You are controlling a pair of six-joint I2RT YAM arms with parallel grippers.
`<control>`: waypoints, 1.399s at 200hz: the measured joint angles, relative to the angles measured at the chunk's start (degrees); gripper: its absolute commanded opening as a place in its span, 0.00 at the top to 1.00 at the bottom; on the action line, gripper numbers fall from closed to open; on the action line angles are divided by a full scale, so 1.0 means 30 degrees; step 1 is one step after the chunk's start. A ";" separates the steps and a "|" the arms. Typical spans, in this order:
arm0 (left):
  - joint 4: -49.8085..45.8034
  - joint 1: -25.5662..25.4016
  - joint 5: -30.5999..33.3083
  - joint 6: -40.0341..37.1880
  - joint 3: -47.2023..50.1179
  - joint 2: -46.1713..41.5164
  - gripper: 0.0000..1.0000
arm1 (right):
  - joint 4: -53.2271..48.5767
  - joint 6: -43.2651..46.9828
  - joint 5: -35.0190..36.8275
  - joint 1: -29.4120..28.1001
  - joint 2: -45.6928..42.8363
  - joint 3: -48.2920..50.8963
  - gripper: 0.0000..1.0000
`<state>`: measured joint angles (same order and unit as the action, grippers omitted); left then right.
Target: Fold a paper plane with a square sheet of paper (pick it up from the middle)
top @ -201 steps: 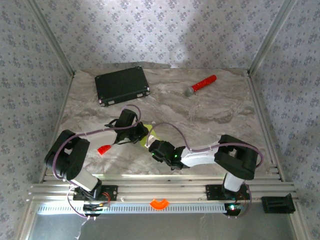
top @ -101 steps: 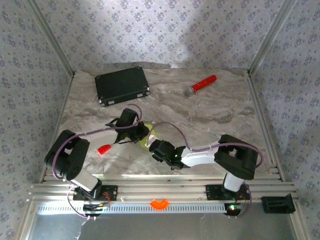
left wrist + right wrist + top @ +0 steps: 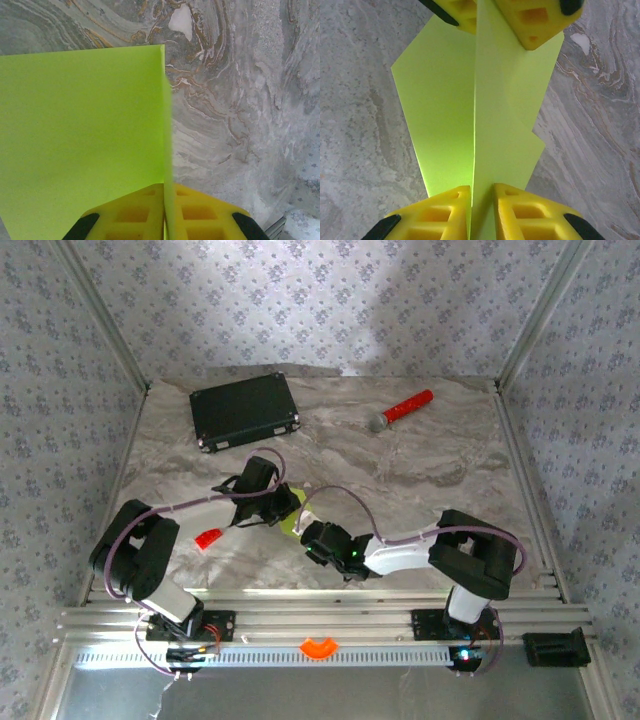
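Where the two arms meet over the near middle of the grey-veined marble table [image 3: 430, 475], the square sheet of paper [image 3: 291, 520] is held folded: thin, matte lime, plain, with one sharp crease and angled flaps. Left gripper [image 3: 164, 200] and right gripper [image 3: 482, 200], yellow-fingered with square recesses, are at opposite ends of that crease, the left clamped on it, the right part open around it. Since the earlier frames the pose is almost unchanged. Black case [image 3: 245, 411], red-handled microphone [image 3: 403, 409] and small red block [image 3: 208, 537] lie apart.

Matt paper sheet [image 3: 450, 125]; smooth, marble-patterned table [image 3: 360, 100].
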<state>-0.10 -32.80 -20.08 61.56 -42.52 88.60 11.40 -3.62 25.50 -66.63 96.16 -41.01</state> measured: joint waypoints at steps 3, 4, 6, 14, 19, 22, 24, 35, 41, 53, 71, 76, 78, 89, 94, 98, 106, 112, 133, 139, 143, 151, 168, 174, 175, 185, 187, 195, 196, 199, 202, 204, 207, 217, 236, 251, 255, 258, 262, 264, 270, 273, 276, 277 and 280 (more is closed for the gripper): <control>-0.0007 -0.0007 0.0007 0.0000 0.0000 0.0000 0.90 | 0.0000 0.0000 0.0007 0.0000 -0.0007 0.0000 0.78; -0.0015 0.0000 0.0000 0.0000 -0.0007 0.0000 0.90 | 0.0000 0.0000 0.0007 0.0000 -0.0007 0.0000 0.78; -0.0036 0.0000 0.0000 0.0000 -0.0015 0.0000 0.90 | 0.0000 0.0000 0.0007 0.0000 -0.0015 0.0000 0.78; -0.0051 -0.0007 0.0007 0.0000 -0.0029 0.0007 0.90 | 0.0036 0.0000 0.0007 0.0000 -0.0022 0.0000 0.78; -0.0051 -0.0007 0.0015 0.0000 -0.0029 0.0007 0.90 | 0.0087 0.0000 0.0007 0.0000 -0.0036 0.0015 0.78; -0.0051 -0.0007 0.0015 0.0000 -0.0029 0.0000 0.90 | 0.0138 0.0000 0.0007 0.0000 -0.0044 0.0022 0.78; -0.0051 -0.0007 0.0022 0.0000 -0.0029 0.0007 0.90 | 0.0168 0.0000 0.0007 0.0000 -0.0051 0.0036 0.78; -0.0058 -0.0007 0.0058 0.0000 -0.0029 0.0007 0.90 | 0.0328 -0.0007 0.0007 0.0000 -0.0095 0.0109 0.77; -0.0058 -0.0007 0.0058 0.0000 -0.0029 0.0007 0.90 | 0.0379 0.0000 0.0000 0.0000 -0.0131 0.0153 0.78; -0.0058 -0.0051 0.0058 0.0000 -0.0029 0.0007 0.90 | 0.0488 -0.0007 -0.0015 0.0000 -0.0211 0.0248 0.79; -0.0058 -0.0124 0.0058 -0.0007 -0.0029 0.0036 0.90 | 0.0568 -0.0007 -0.0124 0.0000 -0.0270 0.0284 0.81; -0.0058 -0.0131 0.0066 -0.0007 -0.0036 0.0044 0.90 | 0.0590 -0.0007 -0.0146 0.0000 -0.0270 0.0284 0.82; -0.0058 -0.0131 0.0058 -0.0007 -0.0036 0.0051 0.90 | 0.0590 -0.0015 -0.0160 0.0000 -0.0270 0.0284 0.83; -0.0095 -0.0131 0.0066 -0.0007 -0.0066 0.0117 0.90 | 0.0583 -0.0044 -0.0226 0.0000 -0.0270 0.0284 0.85; -0.0095 -0.0131 0.0066 -0.0007 -0.0080 0.0153 0.90 | 0.0590 -0.0080 -0.0277 0.0007 -0.0270 0.0284 0.87; -0.0138 -0.0131 0.0066 -0.0007 -0.0102 0.0168 0.90 | 0.0590 -0.0087 -0.0284 0.0007 -0.0270 0.0284 0.87; -0.0182 -0.0131 0.0066 -0.0015 -0.0131 0.0197 0.90 | 0.0590 -0.0153 -0.0291 0.0007 -0.0270 0.0284 0.87; -0.0204 -0.0124 0.0066 -0.0015 -0.0160 0.0219 0.90 | 0.0583 -0.0153 -0.0291 0.0007 -0.0270 0.0284 0.87; -0.0342 -0.0131 0.0066 -0.0073 -0.0240 0.0240 0.90 | 0.0583 -0.0160 -0.0313 0.0044 -0.0270 0.0284 0.88; -0.0364 -0.0131 0.0066 -0.0080 -0.0240 0.0240 0.90 | 0.0583 -0.0168 -0.0357 0.0044 -0.0270 0.0284 0.88; -0.0393 -0.0131 0.0073 -0.0080 -0.0240 0.0240 0.90 | 0.0583 -0.0160 -0.0364 0.0044 -0.0270 0.0284 0.88; -0.0444 -0.0131 0.0073 -0.0080 -0.0240 0.0240 0.90 | 0.0583 -0.0168 -0.0415 0.0058 -0.0270 0.0284 0.89; -0.0474 -0.0131 0.0073 -0.0095 -0.0240 0.0240 0.90 | 0.0583 -0.0219 -0.0452 0.0058 -0.0270 0.0284 0.91; -0.0474 -0.0131 0.0066 -0.0138 -0.0248 0.0248 0.90 | 0.0583 -0.0226 -0.0459 0.0058 -0.0270 0.0284 0.92; -0.0474 -0.0131 0.0066 -0.0138 -0.0248 0.0255 0.90 | 0.0583 -0.0226 -0.0459 0.0058 -0.0270 0.0284 0.93; -0.0474 -0.0131 0.0073 -0.0146 -0.0248 0.0255 0.90 | 0.0583 -0.0248 -0.0510 0.0058 -0.0270 0.0284 0.96; -0.0481 -0.0131 0.0073 -0.0146 -0.0248 0.0255 0.90 | 0.0583 -0.0321 -0.0525 0.0058 -0.0270 0.0284 0.96; -0.0474 -0.0131 0.0073 -0.0146 -0.0248 0.0255 0.90 | 0.0590 -0.0357 -0.0583 0.0066 -0.0270 0.0284 0.96; -0.0474 -0.0131 0.0073 -0.0146 -0.0255 0.0255 0.90 | 0.0583 -0.0357 -0.0590 0.0066 -0.0270 0.0284 0.96; -0.0481 -0.0131 0.0073 -0.0146 -0.0262 0.0255 0.90 | 0.0590 -0.0372 -0.0627 0.0080 -0.0270 0.0284 0.96; -0.0488 -0.0131 0.0073 -0.0146 -0.0277 0.0255 0.90 | 0.0590 -0.0372 -0.0641 0.0080 -0.0270 0.0284 0.96; -0.0488 -0.0131 0.0066 -0.0146 -0.0277 0.0262 0.90 | 0.0590 -0.0372 -0.0648 0.0080 -0.0277 0.0284 0.96; -0.0481 -0.0138 0.0073 -0.0146 -0.0284 0.0262 0.90 | 0.0590 -0.0372 -0.0663 0.0087 -0.0270 0.0284 0.96; -0.0481 -0.0168 0.0080 -0.0146 -0.0299 0.0262 0.90 | 0.0590 -0.0379 -0.0729 0.0095 -0.0270 0.0284 0.97; -0.0481 -0.0204 0.0131 -0.0146 -0.0313 0.0262 0.88 | 0.0583 -0.0393 -0.0794 0.0095 -0.0277 0.0284 0.99; -0.0495 -0.0219 0.0138 -0.0182 -0.0313 0.0262 0.83 | 0.0568 -0.0605 -0.1093 0.0204 -0.0277 0.0284 1.00; -0.0503 -0.0219 0.0146 -0.0277 -0.0313 0.0262 0.80 | 0.0568 -0.0678 -0.1209 0.0255 -0.0277 0.0284 1.00; -0.0503 -0.0219 0.0160 -0.0189 -0.0313 0.0262 0.79 | 0.0561 -0.0729 -0.1326 0.0299 -0.0270 0.0284 1.00; -0.0539 -0.0219 0.0197 -0.0328 -0.0321 0.0262 0.77 | 0.0561 -0.0845 -0.1457 0.0364 -0.0277 0.0284 1.00; -0.0546 -0.0219 0.0211 -0.0240 -0.0328 0.0262 0.76 | 0.0561 -0.0889 -0.1537 0.0408 -0.0277 0.0284 1.00; -0.0648 -0.0219 0.0233 -0.0306 -0.0357 0.0262 0.72 | 0.0561 -0.1064 -0.1778 0.0525 -0.0277 0.0284 1.00; -0.0699 -0.0219 0.0291 -0.0313 -0.0379 0.0262 0.69 | 0.0561 -0.1122 -0.1858 0.0568 -0.0277 0.0284 1.00; -0.0780 -0.0219 0.0328 -0.0401 -0.0408 0.0262 0.65 | 0.0561 -0.1217 -0.1960 0.0627 -0.0277 0.0284 1.00; -0.0794 -0.0219 0.0350 -0.0386 -0.0415 0.0262 0.64 | 0.0561 -0.1246 -0.1989 0.0641 -0.0277 0.0291 1.00; -0.0874 -0.0219 0.0415 -0.0328 -0.0452 0.0262 0.60 | 0.0568 -0.1348 -0.2142 0.0721 -0.0277 0.0291 1.00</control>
<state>-2.72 -33.45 -18.83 60.58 -43.88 89.38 13.10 -7.66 19.07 -64.47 95.33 -40.14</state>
